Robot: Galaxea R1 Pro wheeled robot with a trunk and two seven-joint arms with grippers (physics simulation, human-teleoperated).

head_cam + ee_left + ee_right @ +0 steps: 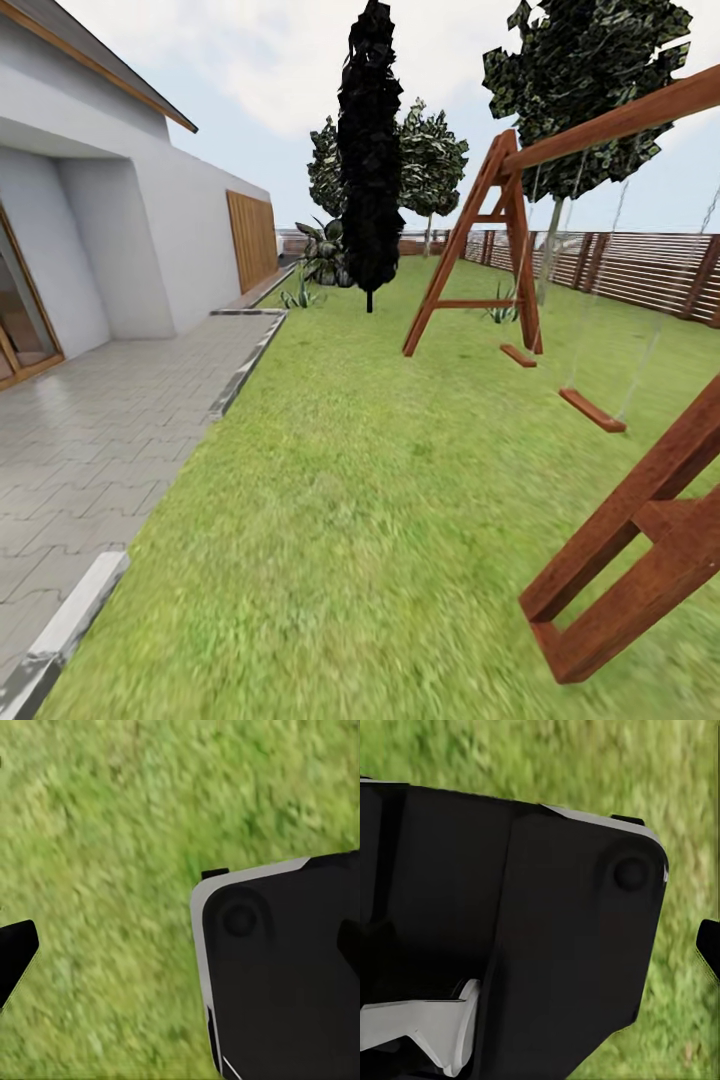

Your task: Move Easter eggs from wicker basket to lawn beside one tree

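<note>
The garden lies open under a pale sky, its lawn [380, 500] running from the near foreground to a brown slatted fence [640, 268] at the far right. A white house [110, 190] with a grey paved terrace [110, 420] takes the left side, a stone kerb dividing paving from grass. On the right stands a wooden swing set [520, 250], its near frame post close to the camera and two seats hanging over the grass. Far off, a dark, almost black bushy tree [370, 150] rises mid-lawn, with a thin-trunked tree [585, 80] behind the swing by the fence. No basket or eggs can be seen here, so the robot is likely travelling across the yard looking for them. Both wrist cameras look down on blurred grass past black robot bodywork [285, 967], which suggests arms tucked low for driving; whether either claw is spread or pressed together cannot be told.
</note>
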